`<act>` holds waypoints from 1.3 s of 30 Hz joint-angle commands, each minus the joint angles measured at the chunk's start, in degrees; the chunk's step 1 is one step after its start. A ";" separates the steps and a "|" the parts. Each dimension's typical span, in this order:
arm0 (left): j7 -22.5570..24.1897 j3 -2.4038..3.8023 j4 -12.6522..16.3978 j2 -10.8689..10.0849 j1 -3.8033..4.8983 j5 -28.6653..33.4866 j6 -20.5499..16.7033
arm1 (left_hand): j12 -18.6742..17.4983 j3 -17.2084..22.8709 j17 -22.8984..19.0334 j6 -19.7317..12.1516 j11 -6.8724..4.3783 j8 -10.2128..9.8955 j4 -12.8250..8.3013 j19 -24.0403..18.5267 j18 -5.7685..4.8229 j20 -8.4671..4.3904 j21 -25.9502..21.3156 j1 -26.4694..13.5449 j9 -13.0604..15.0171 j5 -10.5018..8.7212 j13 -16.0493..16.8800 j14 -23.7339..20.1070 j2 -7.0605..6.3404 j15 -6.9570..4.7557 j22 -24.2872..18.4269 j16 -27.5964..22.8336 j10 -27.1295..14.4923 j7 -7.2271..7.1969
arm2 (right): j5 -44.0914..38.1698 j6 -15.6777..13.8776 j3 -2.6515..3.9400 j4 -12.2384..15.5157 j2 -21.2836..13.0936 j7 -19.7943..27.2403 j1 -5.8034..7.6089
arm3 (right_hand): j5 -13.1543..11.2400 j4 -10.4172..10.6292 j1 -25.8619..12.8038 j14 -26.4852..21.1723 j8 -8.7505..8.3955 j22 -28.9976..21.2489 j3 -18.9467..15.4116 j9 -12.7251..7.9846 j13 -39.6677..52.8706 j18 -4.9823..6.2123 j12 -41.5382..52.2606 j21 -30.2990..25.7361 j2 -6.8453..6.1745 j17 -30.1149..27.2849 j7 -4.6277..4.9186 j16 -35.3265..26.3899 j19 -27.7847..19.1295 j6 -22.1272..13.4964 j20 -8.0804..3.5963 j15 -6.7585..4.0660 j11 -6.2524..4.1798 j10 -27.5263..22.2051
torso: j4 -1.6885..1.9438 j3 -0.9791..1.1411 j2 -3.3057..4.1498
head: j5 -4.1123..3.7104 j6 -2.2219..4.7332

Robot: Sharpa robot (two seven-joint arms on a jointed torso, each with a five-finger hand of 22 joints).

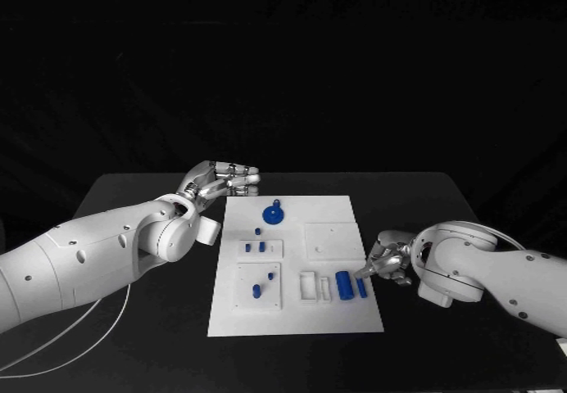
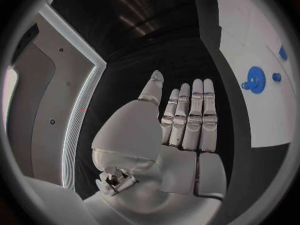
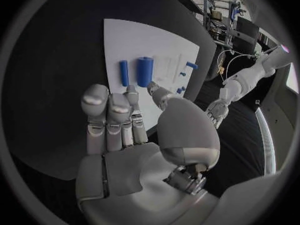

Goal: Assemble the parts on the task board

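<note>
Task board sits mid black surface. On it: blue disc part near far edge, big blue cylinder w/ thin blue peg just beside, near R edge. R hand at that edge by the peg, fingers apart, holding nothing. L hand off board's far-left corner, fingers straight, empty.

Matt white task board, glossy hands.

Left hand hovers off the board's far-left corner; right hand reaches beside blue cylinders.
</note>
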 commanded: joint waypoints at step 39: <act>-2.31 -0.54 0.37 0.19 -0.10 1.35 3.31 | 0.07 -0.99 0.04 -0.59 0.68 0.10 1.29 0.19 -0.62 0.48 0.18 -1.61 -0.02 -0.71 0.06 -1.22 0.18 0.59 -1.82 -0.02 -1.52 0.38 | -3.38 -3.89 -3.99 -6.05 10.64 -2.48 -1.48 | -0.34 3.11 -2.52 0.64 -0.16 5.51 -1.05 -0.56 2.41 -0.84 -2.17 -0.35 -2.24 1.47 0.51 -0.49 3.05 -2.09 0.33 0.10 0.38 0.62 | 0.19 -0.17 0.06 | 0.97 -0.32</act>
